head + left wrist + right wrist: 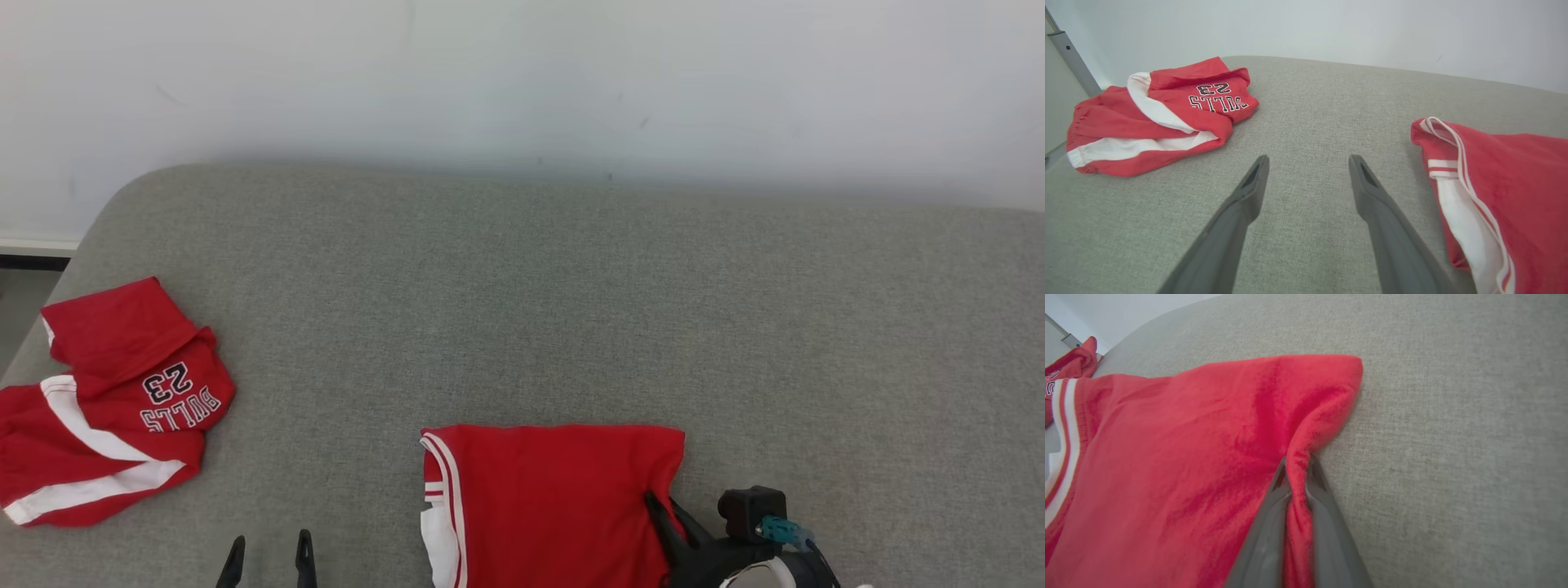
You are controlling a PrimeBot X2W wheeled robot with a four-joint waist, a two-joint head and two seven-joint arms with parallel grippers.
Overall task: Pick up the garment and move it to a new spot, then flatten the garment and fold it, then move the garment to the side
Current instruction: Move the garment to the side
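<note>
Right fingers [1267, 535]: we see them closed on a pinch of red cloth at the right edge of the folded garment [547, 498], with the fabric bunched between the two tips.
Left fingers [1241, 212]: spread wide and holding nothing, above the bare grey cushion [571, 310], just to the left of the garment.
Garment place: at the near edge of the cushion, lying mostly flat, with its white-striped hem on the side of the left fingers.
Handling: we judge it light, soft and limp. It will sag, and it may unfold if it is lifted by one point only.
Where to hold: the right edge is taken. We think a second hold on the striped left edge would keep the fold.
Other cloth: a crumpled red jersey [114, 400] lies well apart at the far left.
</note>
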